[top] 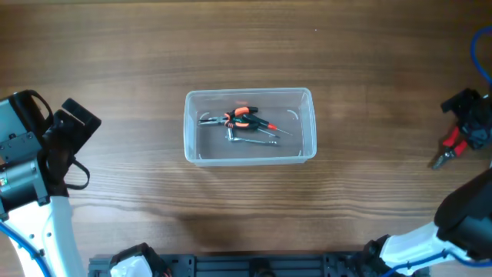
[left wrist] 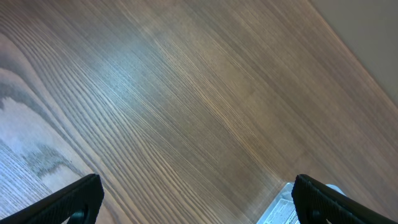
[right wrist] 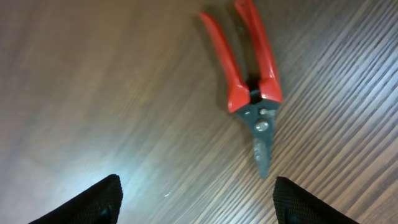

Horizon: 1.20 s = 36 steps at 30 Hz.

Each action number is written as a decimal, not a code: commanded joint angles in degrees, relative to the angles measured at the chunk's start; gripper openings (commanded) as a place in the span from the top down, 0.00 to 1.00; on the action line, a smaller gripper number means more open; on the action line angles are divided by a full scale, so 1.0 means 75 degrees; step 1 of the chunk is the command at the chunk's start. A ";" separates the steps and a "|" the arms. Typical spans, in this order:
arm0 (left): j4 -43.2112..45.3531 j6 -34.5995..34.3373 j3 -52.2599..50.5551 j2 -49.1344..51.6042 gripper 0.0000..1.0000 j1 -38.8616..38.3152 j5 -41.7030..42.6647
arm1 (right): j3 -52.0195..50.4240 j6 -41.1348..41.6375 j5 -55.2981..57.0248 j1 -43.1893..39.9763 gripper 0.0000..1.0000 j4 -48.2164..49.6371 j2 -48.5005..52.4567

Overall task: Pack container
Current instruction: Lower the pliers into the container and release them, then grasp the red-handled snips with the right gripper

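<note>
Clear plastic, the container [top: 187, 131] is centred on the tabletop [top: 115, 46], tools [top: 244, 123] inside. Red-handled snips [right wrist: 252, 81] are seen well apart; right jaws are held spread near them, likely for pickup. Left jaws are released, empty.

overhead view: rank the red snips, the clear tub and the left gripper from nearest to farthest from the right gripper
1. the red snips, lying on the table right beside the right gripper, at the far right.
2. the clear tub, mid-table, well to the left of it.
3. the left gripper, at the far left edge.
</note>
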 commanded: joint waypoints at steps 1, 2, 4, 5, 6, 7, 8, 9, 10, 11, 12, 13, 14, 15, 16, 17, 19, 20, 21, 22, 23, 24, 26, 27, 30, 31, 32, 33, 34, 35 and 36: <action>-0.0032 0.0178 0.0000 0.0026 0.00 0.0050 0.0093 | -0.0009 -0.0323 0.0047 -0.0242 0.22 0.0000 0.0501; -0.0032 0.0178 0.0000 0.0026 0.00 0.0050 0.0093 | -0.0009 -0.0385 0.0052 -0.0283 0.21 0.0032 0.0603; -0.0032 0.0178 0.0000 0.0026 0.00 0.0050 0.0093 | -0.0009 -0.0557 0.0047 -0.0350 0.21 0.0152 0.0769; -0.0035 0.0178 0.0000 0.0026 0.00 0.0050 0.0093 | -0.0009 -0.0571 0.0052 -0.0382 0.21 0.0210 0.0825; -0.0032 0.0178 0.0000 0.0026 0.00 0.0050 0.0093 | -0.0009 -0.0595 0.0050 -0.0399 0.21 0.0256 0.0854; -0.0032 0.0175 0.0000 0.0026 0.00 0.0050 0.0096 | -0.0009 -0.0624 0.0050 -0.0411 0.20 0.0300 0.0868; -0.0032 0.0175 0.0000 0.0026 0.00 0.0050 0.0093 | -0.0009 -0.0723 0.0047 -0.0411 0.19 0.0367 0.0889; -0.0032 0.0178 0.0000 0.0026 0.00 0.0050 0.0093 | -0.0009 -0.0766 0.0047 -0.0408 0.17 0.0437 0.0918; -0.0035 0.0178 0.0000 0.0026 0.00 0.0050 0.0093 | -0.0009 -0.0810 0.0047 -0.0411 0.16 0.0484 0.0947; -0.0038 0.0178 0.0000 0.0026 0.00 0.0050 0.0093 | -0.0009 -0.1020 0.0023 -0.0411 0.16 0.0574 0.1005; -0.0044 0.0178 0.0000 0.0026 0.00 0.0050 0.0093 | -0.0009 -0.1137 0.0023 -0.0411 0.15 0.0615 0.1052; -0.0058 0.0178 0.0000 0.0026 0.00 0.0050 0.0093 | -0.0009 -0.1169 0.0055 -0.0411 0.15 0.0653 0.1099; -0.0070 0.0178 0.0000 0.0026 0.00 0.0050 0.0093 | -0.0009 -0.1207 0.0050 -0.0411 0.15 0.0699 0.1160; -0.0076 0.0178 0.0000 0.0026 0.00 0.0050 0.0090 | -0.0009 -0.1221 0.0050 -0.0417 0.15 0.0734 0.1207; -0.0079 0.0178 0.0000 0.0026 0.00 0.0050 0.0093 | -0.0009 -0.1218 0.0044 -0.0431 0.15 0.0807 0.1268; -0.0087 0.0178 0.0000 0.0026 0.00 0.0050 0.0093 | -0.0009 -0.1221 0.0047 -0.0437 0.15 0.0836 0.1306; -0.0099 0.0178 0.0000 0.0026 0.00 0.0050 0.0093 | -0.0009 -0.1268 0.0044 -0.0449 0.15 0.0903 0.1376; -0.0099 0.0178 0.0000 0.0026 0.00 0.0050 0.0093 | -0.0009 -0.1352 0.0044 -0.0452 0.15 0.0953 0.1437; -0.0099 0.0178 0.0000 0.0026 0.00 0.0050 0.0093 | -0.0009 -0.1367 0.0050 -0.0452 0.15 0.0979 0.1492; -0.0108 0.0175 0.0000 0.0026 0.00 0.0050 0.0093 | -0.0009 -0.1370 0.0047 -0.0452 0.15 0.1000 0.1565; -0.0117 0.0175 0.0000 0.0026 0.00 0.0050 0.0093 | -0.0009 -0.1367 0.0044 -0.0452 0.15 0.1032 0.1661; -0.0128 0.0175 0.0000 0.0026 0.00 0.0050 0.0093 | -0.0009 -0.1378 0.0044 -0.0452 0.15 0.1075 0.1760; -0.0128 0.0178 0.0000 0.0026 0.00 0.0050 0.0093 | -0.0009 -0.1542 0.0003 -0.0452 0.15 0.1204 0.1894; -0.0134 0.0175 0.0000 0.0026 0.01 0.0050 0.0093 | -0.0012 -0.1609 -0.0012 -0.0452 0.15 0.1274 0.1947; -0.0157 0.0175 0.0000 0.0026 0.00 0.0050 0.0093 | -0.0012 -0.1944 -0.0017 -0.0452 0.15 0.1574 0.2177; -0.0169 0.0175 0.0000 0.0026 0.00 0.0050 0.0093 | -0.0012 -0.1967 -0.0012 -0.0452 0.15 0.1632 0.2221; -0.0184 0.0175 0.0000 0.0026 0.00 0.0050 0.0093 | -0.0012 -0.1973 -0.0015 -0.0452 0.15 0.1725 0.2276; -0.0201 0.0175 0.0000 0.0026 0.00 0.0050 0.0093 | -0.0012 -0.1970 -0.0017 -0.0452 0.15 0.1786 0.2320; -0.0210 0.0175 0.0000 0.0026 0.00 0.0050 0.0096 | -0.0015 -0.2066 -0.0169 -0.0452 0.15 0.1897 0.2384; -0.0227 0.0175 0.0000 0.0026 0.00 0.0050 0.0096 | -0.0015 -0.2232 -0.0388 -0.0452 0.15 0.1985 0.2442; -0.0236 0.0175 0.0000 0.0026 0.00 0.0050 0.0096 | -0.0015 -0.2326 -0.0519 -0.0452 0.16 0.2034 0.2515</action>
